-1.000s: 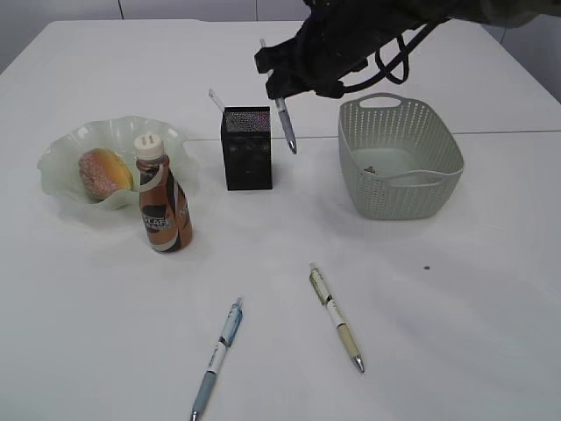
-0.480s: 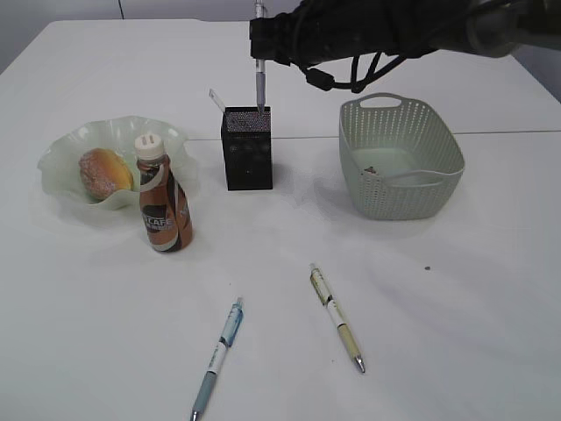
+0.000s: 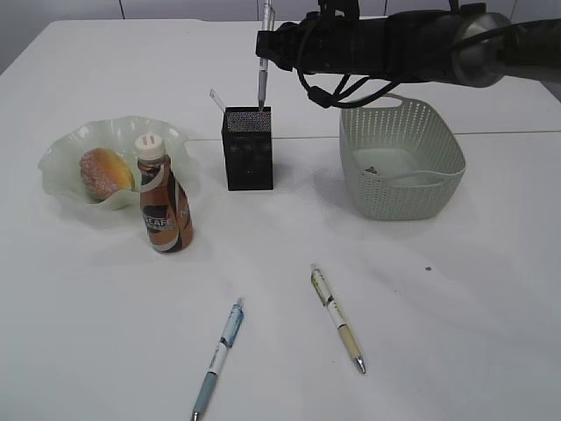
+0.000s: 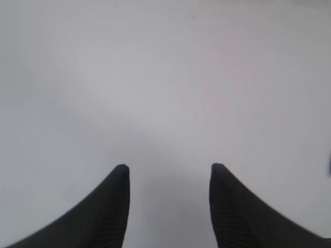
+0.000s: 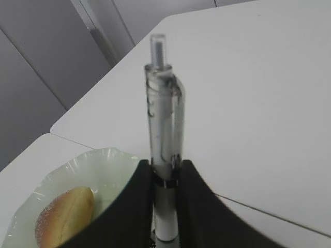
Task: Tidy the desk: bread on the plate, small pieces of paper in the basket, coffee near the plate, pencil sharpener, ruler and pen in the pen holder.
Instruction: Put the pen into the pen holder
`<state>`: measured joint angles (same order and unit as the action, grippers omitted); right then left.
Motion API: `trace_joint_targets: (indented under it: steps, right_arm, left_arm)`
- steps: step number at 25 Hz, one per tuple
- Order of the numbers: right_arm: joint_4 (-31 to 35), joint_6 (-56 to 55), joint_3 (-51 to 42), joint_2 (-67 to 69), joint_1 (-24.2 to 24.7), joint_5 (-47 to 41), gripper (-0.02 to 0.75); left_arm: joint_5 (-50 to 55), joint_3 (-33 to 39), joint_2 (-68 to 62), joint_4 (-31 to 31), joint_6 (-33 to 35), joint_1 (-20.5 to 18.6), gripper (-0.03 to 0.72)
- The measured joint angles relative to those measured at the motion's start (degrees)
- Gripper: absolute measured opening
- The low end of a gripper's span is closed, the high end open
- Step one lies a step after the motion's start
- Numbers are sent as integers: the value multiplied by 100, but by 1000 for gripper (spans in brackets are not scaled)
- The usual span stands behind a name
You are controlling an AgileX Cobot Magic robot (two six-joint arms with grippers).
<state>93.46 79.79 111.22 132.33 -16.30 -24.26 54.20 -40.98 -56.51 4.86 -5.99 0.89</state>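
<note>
Right pincer (image 5: 164,199) clamps upright pen (image 5: 164,134) over pen holder (image 3: 248,147).

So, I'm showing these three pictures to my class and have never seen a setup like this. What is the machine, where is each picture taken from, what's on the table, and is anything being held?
It is a robot with two arms, each ending in a two-fingered gripper.

The wide picture is from a camera facing the white desk. The other two are from cameras on the wrists.

The right gripper is shut on a clear pen, held upright with its tip at the mouth of the black mesh pen holder. The left gripper is open and empty over bare desk.

Also there: a bread bun on a green ruffled plate, a coffee bottle beside it, a grey-green basket, and two more pens, blue and olive, lying flat.
</note>
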Motion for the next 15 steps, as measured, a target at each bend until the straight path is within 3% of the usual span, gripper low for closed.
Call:
trace_joint_targets:
  steps: [6,15]
  right_arm:
    - [849,1061,11,146,0,9,76]
    - [919,1221,11,498,0,-249,76]
  left_arm:
    - [0,0,0,0,0,0,370]
    - [0,0,0,0,0,0,370]
